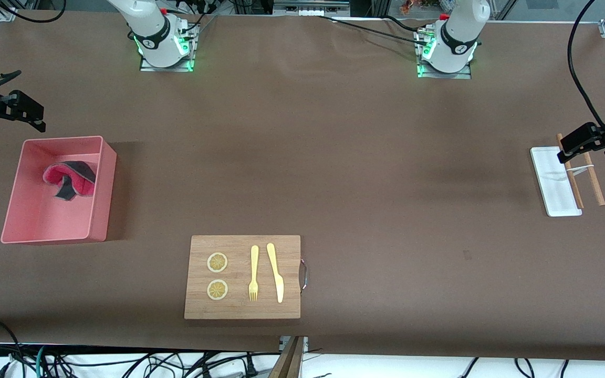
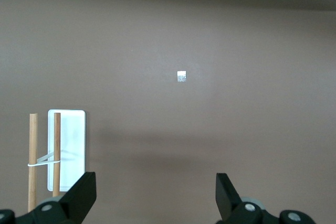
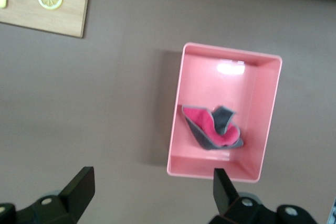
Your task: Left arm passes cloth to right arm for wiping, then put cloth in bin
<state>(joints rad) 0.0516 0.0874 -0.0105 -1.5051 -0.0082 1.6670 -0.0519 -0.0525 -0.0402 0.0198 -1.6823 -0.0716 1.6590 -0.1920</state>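
Nearest the camera, a rectangular wooden board with a metal handle (image 1: 242, 276) lies on the brown-covered table (image 1: 386, 173), carrying two yellow lemon slices (image 1: 217, 262), one yellow fork (image 1: 253, 273) and one yellow knife (image 1: 275, 272). Cables trail off the table's edge. Toward the right arm's end, the pink rectangular plastic bin (image 1: 104, 194) holds the crumpled grey and magenta cloth (image 1: 70, 179). The right hand (image 3: 152, 195) hangs over the bin's side with its fingers apart and empty; the front view shows its black body and a white part at the edge. Toward the left arm's end, the left hand (image 2: 156, 199), also spread and empty, hangs over one narrow white tray (image 1: 550, 184) with two wooden sticks (image 1: 591, 176). Only the left wrist view shows a small pale square mark (image 2: 181, 76) on the table.
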